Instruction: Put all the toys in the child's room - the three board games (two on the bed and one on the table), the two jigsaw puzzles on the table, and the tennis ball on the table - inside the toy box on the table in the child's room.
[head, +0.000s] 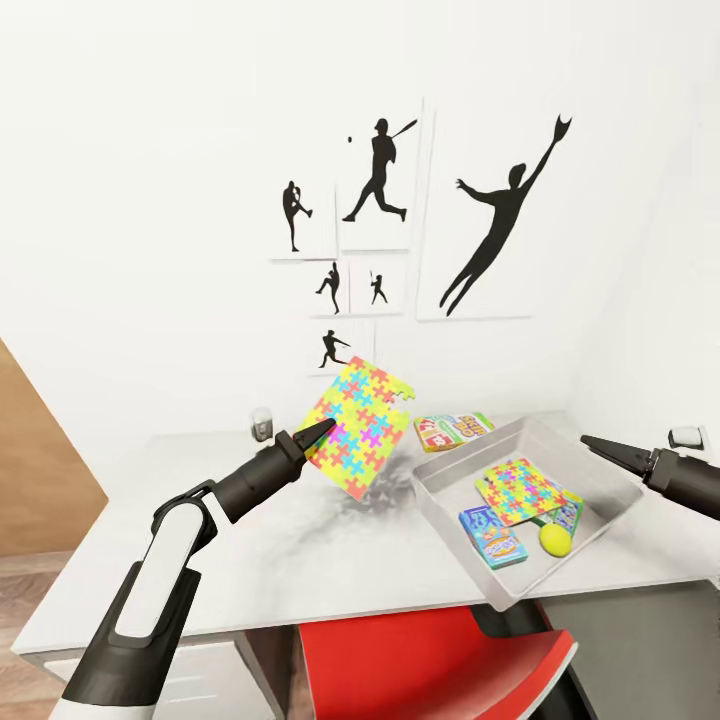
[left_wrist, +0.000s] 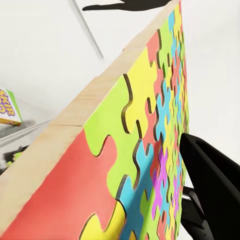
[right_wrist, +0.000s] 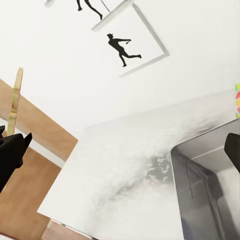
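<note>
My left fingers (head: 318, 430) clamp the jigsaw puzzle (head: 362, 427) by its edge, tilted above the table (head: 130, 560) at 10 o'clock of the toy box (head: 455, 520), for dropping in; right fingers (head: 592, 441) look open, idle.

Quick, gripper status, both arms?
Left gripper: shut on a jigsaw puzzle, held up above the table.
Right gripper: holding nothing; open.
</note>
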